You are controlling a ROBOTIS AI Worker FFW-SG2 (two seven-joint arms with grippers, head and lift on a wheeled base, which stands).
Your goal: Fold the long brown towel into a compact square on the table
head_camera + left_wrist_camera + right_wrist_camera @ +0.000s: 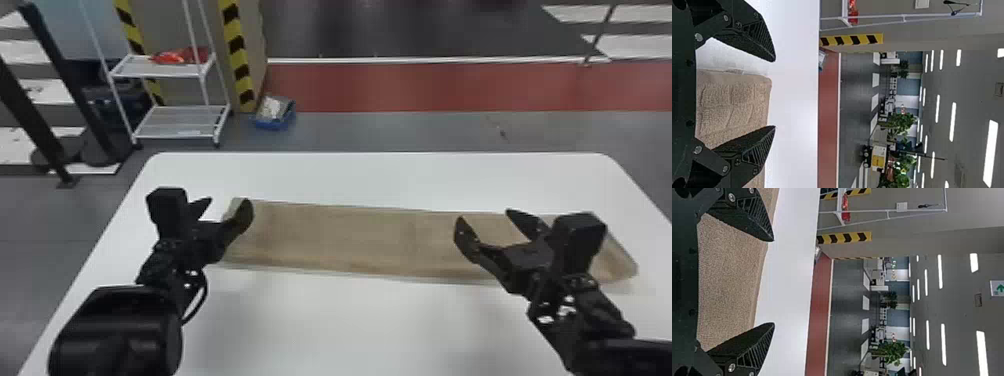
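We make out 1 sign [996, 289] in the right wrist view, white with a green arrow, up by the ceiling [961, 278]. In the left wrist view we see a yellow panel [878, 161] on a white boxy object [881, 150]; its dark marks are too small for us to read. In the head view, 2 black-and-yellow warning bands [235, 46] mark a grey column [256, 45]. We can read no words or numbers.
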